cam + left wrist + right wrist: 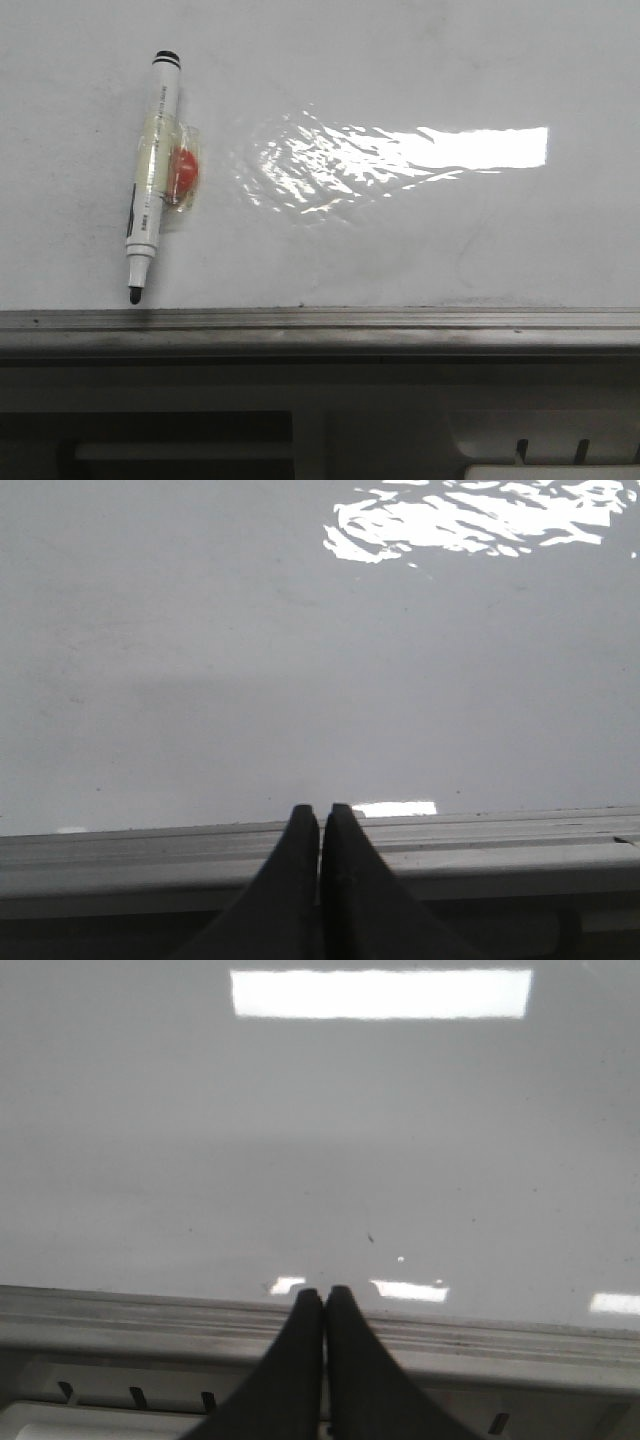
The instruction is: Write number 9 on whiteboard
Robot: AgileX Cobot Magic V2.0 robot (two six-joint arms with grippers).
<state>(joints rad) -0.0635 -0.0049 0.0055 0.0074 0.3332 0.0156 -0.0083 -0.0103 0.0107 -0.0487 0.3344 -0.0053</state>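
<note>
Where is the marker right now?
In the front view, the marker lies on the whiteboard's left side, tip toward the grey rail, uncapped.

Whiteboard (420, 240): large, glossy, white, lying flat; bright rectangular glare with rippled reflection near centre-right; faint smudges and tiny dark specks across surface; grey metal rail along near edge; no drawn 9 visible on any part in view; same bare surface in both wrist views.

There was one large glossy white whiteboard (420, 240) with one grey metal rail (320, 325). On it lay one white marker with a black tip (150, 170) and one small red round piece (183, 170) under clear tape. Two black grippers were seen, one left (320, 815) and one right (324, 1295).
</note>
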